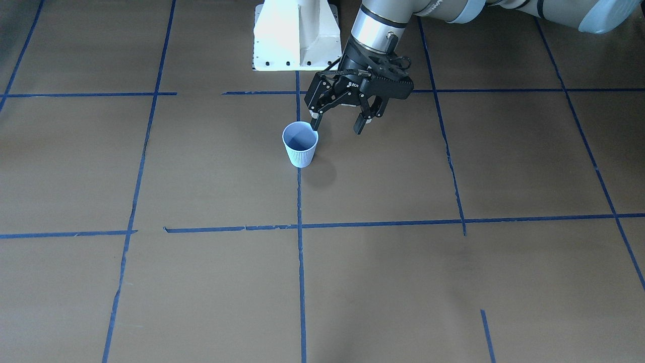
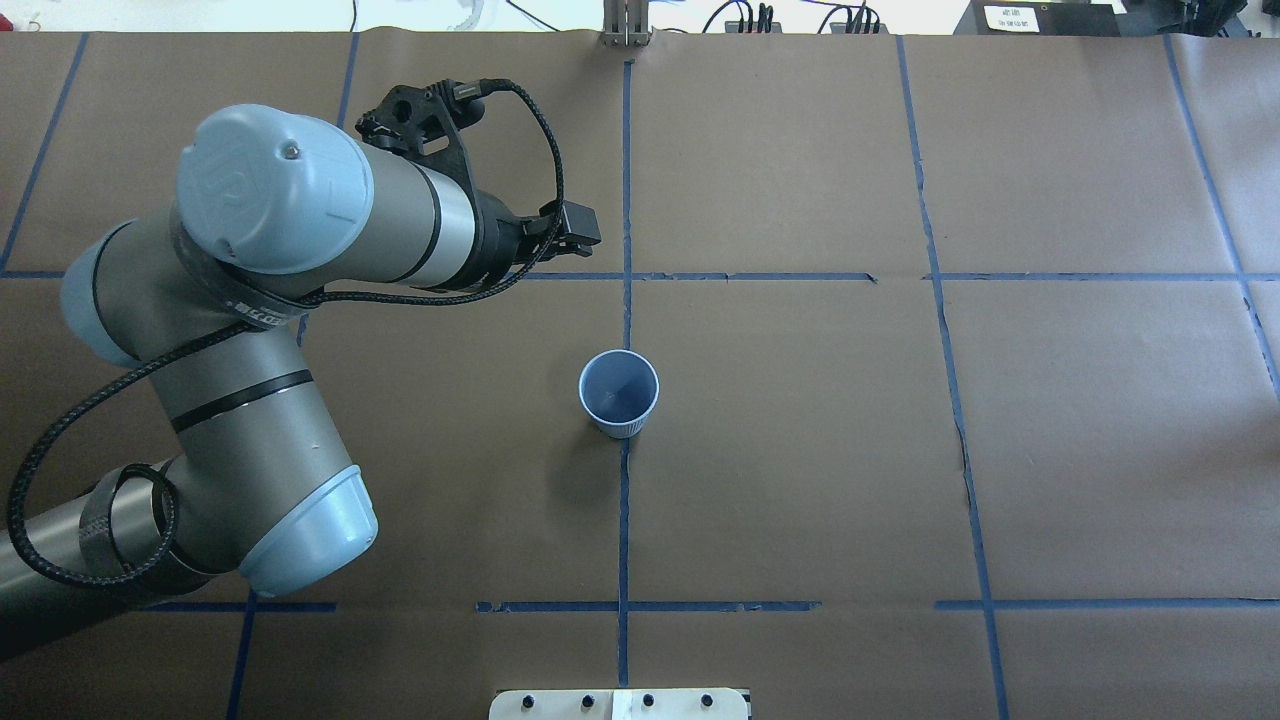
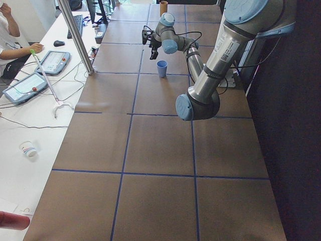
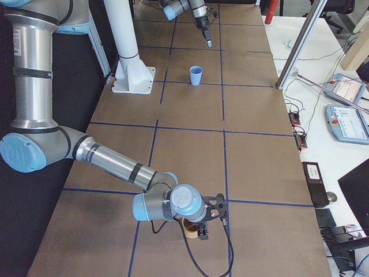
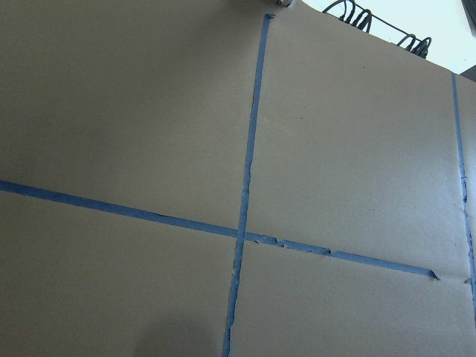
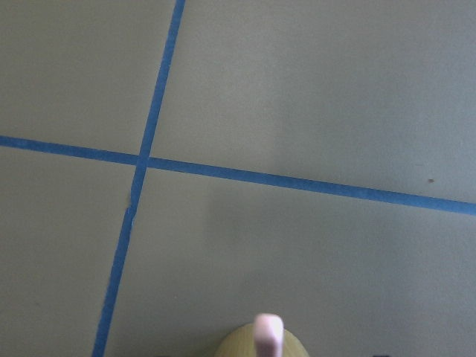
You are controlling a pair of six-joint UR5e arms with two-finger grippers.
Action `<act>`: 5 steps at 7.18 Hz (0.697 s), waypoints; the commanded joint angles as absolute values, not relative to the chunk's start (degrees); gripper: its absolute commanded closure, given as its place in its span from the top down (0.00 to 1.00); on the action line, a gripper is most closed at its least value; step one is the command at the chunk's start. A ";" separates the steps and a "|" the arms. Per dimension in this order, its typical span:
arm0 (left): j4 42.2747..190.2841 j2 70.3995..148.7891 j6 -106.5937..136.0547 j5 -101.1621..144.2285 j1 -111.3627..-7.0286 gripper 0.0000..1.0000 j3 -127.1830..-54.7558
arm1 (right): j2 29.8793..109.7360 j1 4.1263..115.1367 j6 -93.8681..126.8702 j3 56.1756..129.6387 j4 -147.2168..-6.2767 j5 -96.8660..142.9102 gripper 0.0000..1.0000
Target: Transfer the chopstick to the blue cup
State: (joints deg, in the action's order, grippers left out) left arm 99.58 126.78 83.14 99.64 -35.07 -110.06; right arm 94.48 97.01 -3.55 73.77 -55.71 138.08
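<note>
Chopstick (image 6: 268, 335) is seen standing in a tan cup (image 4: 188, 228) at the right hand (image 4: 210, 224), whose grip cannot be told; the blue cup (image 1: 300, 143) is set well apart, with the left hand (image 1: 336, 126), spread and empty, at its 2 o'clock.

Brown paper-covered table (image 2: 800, 450), blue tape grid (image 2: 625, 500); white side bench (image 3: 30, 120) holding tablets (image 3: 56, 62)

1 blue cup (image 1: 301, 151), 1 chopstick (image 6: 268, 335)

The blue cup (image 1: 301, 150) is ribbed matt plastic, the table (image 1: 201, 176) matt paper.
</note>
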 commanded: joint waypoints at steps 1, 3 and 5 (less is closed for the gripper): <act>99.58 126.65 83.14 99.67 -35.07 1.00 -110.30 | 94.57 96.85 -4.21 74.09 -55.63 138.16 0.11; 99.49 126.56 82.80 99.67 -35.85 1.00 -111.00 | 95.18 96.94 -4.05 74.09 -52.40 138.08 0.00; 99.40 121.04 76.93 103.77 -40.58 1.00 -115.39 | 94.84 97.90 -3.87 74.53 -52.47 138.78 0.00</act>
